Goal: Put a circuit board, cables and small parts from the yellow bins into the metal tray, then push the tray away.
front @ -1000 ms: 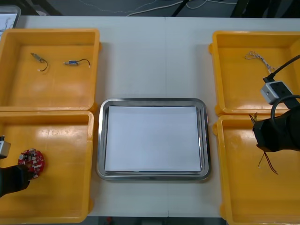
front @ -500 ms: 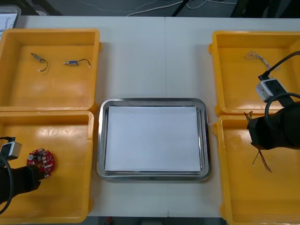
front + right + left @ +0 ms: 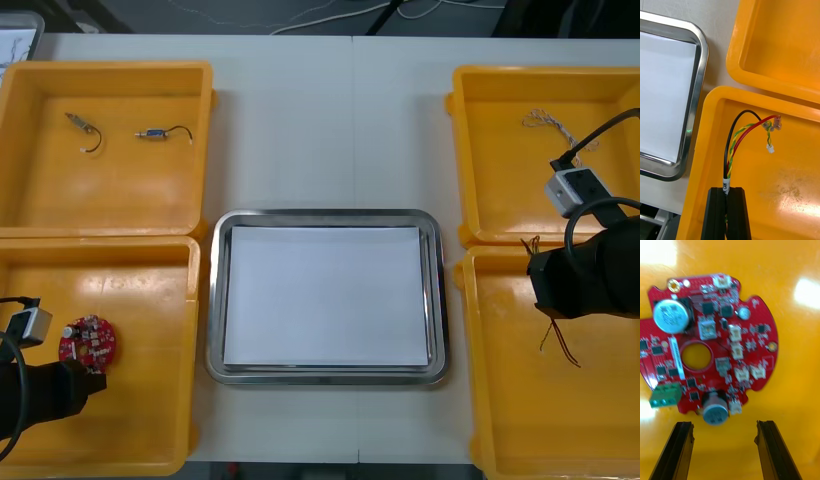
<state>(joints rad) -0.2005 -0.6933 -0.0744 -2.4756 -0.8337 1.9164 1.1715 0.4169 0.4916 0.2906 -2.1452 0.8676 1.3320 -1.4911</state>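
A round red circuit board (image 3: 88,340) (image 3: 711,348) lies flat on the floor of the near left yellow bin (image 3: 150,420). My left gripper (image 3: 92,381) (image 3: 724,427) is open just short of the board's near edge, and nothing sits between its fingers. My right gripper (image 3: 547,285) (image 3: 727,192) is shut on a red and yellow cable (image 3: 738,140) with a black strand. It holds the cable above the near right bin (image 3: 530,420), and the loose ends (image 3: 556,342) hang down. The metal tray (image 3: 325,216) (image 3: 697,93), white inside, lies between the bins.
In the far left bin (image 3: 110,195) are two small metal parts (image 3: 85,131) (image 3: 160,132). A twisted blue and white cable (image 3: 549,122) lies in the far right bin (image 3: 520,200). Bare table runs beyond the tray.
My left gripper carried the board a little to the right, then opened and let it go on the bin floor. My right gripper shifted slightly left with the cable.
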